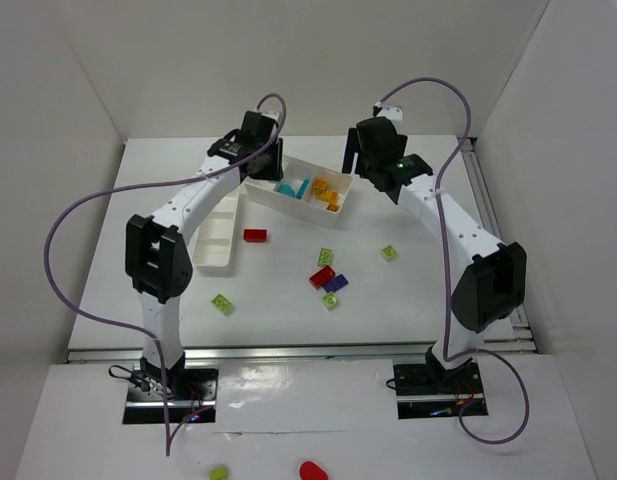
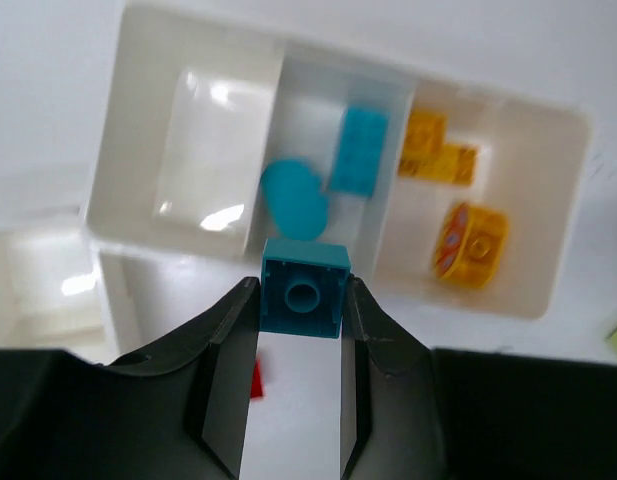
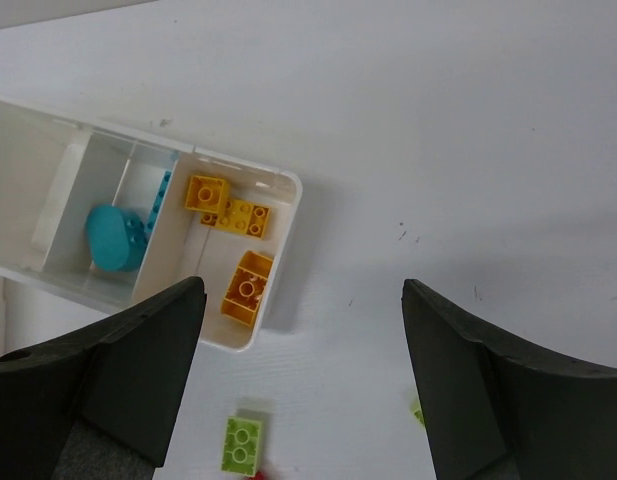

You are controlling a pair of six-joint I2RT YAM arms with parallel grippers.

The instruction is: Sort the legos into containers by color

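Note:
My left gripper [image 2: 302, 292] is shut on a cyan lego [image 2: 304, 262], held above the near edge of the wider container [image 2: 113, 170]. That tray's middle compartment holds a cyan brick [image 2: 359, 150] and a rounded cyan piece [image 2: 293, 198]. Its right compartment holds orange-yellow bricks [image 2: 473, 243]; its left one is empty. My right gripper [image 3: 303, 320] hangs open and empty over the table, to the right of the tray [image 3: 288, 190]. Loose legos lie in front: red [image 1: 255, 236], lime green [image 1: 326, 256], purple [image 1: 336, 283].
The narrower tray [image 1: 216, 235] lies left of the wide one, beneath my left arm. More green bricks sit on the table [image 1: 389, 253] [image 1: 222, 304] [image 1: 330, 300], and a red one [image 1: 322, 276]. Off the table's near edge lie a green brick [image 1: 219, 472] and a smooth red blob [image 1: 312, 470].

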